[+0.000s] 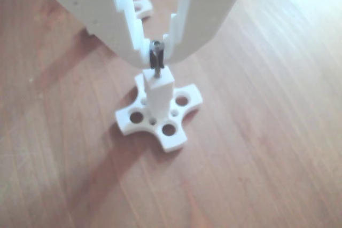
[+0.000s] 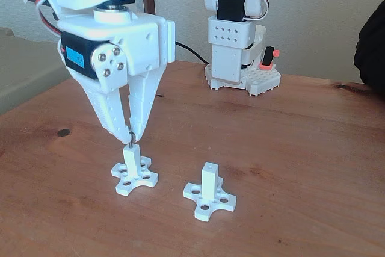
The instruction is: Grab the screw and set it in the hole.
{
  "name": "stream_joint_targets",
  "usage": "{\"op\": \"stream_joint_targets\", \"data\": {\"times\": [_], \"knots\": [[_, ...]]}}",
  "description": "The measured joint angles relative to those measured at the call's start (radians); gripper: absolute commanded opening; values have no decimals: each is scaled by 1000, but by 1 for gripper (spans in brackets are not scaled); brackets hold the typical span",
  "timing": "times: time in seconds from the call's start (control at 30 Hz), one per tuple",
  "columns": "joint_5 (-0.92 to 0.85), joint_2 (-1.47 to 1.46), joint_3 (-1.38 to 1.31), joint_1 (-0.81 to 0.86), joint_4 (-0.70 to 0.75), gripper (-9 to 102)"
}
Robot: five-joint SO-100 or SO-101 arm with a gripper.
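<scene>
In the other view, the screw point(image 1: 156, 57) is pinched by its head between the tips of the white gripper point(image 1: 156, 48). It hangs straight down, and its lower end is set in the top of a white post point(image 1: 159, 92) on a cross-shaped base point(image 1: 172, 132). In the fixed view, the gripper point(image 2: 129, 137) is seen right above the left post point(image 2: 132, 156) on the wooden table point(image 2: 301, 148). A second post point(image 2: 209, 182) is seen to its right.

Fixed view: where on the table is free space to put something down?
Bare wood lies right of the right post, and between both posts and the arm base. It is crowded at the left post, where the gripper holds the screw.
</scene>
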Motion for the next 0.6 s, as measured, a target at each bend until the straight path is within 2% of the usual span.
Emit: {"op": "stream_joint_targets", "data": {"times": [0.6], "knots": [[0,0,-77,-15,86,-4]]}}
